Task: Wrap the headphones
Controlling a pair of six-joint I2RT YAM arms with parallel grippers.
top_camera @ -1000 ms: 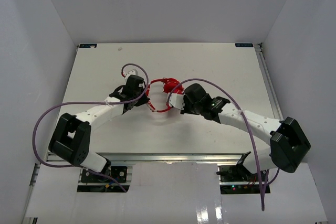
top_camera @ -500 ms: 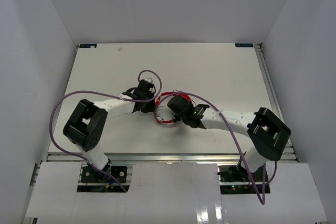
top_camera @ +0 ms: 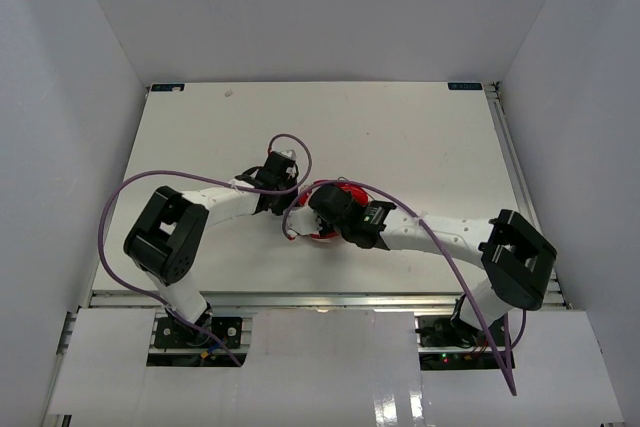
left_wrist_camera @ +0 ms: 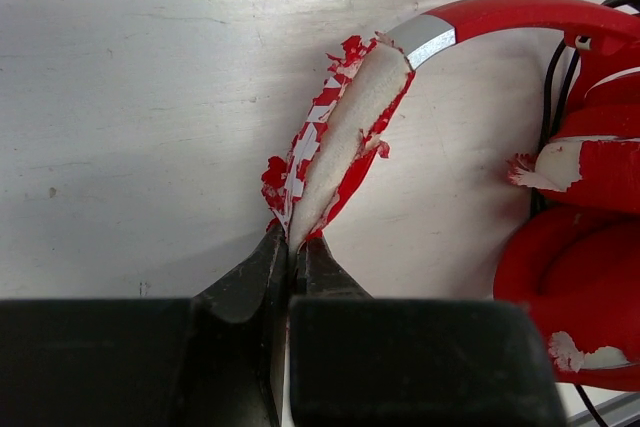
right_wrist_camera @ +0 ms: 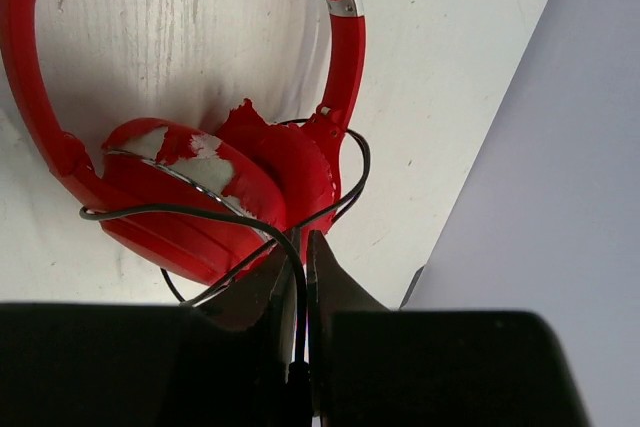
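Red headphones [right_wrist_camera: 290, 162]: peeling headband [left_wrist_camera: 345, 137] pinched tight in left gripper [left_wrist_camera: 291, 247], extending toward one o'clock; black cord [right_wrist_camera: 150, 210] clamped in right gripper [right_wrist_camera: 302, 247], earcups [right_wrist_camera: 190, 232] at eleven o'clock.

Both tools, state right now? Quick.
Left tool: closed on the headphones, pinching the torn headband padding.
Right tool: closed on the black cord.

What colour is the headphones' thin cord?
Black; the cord shows best in the right wrist view.
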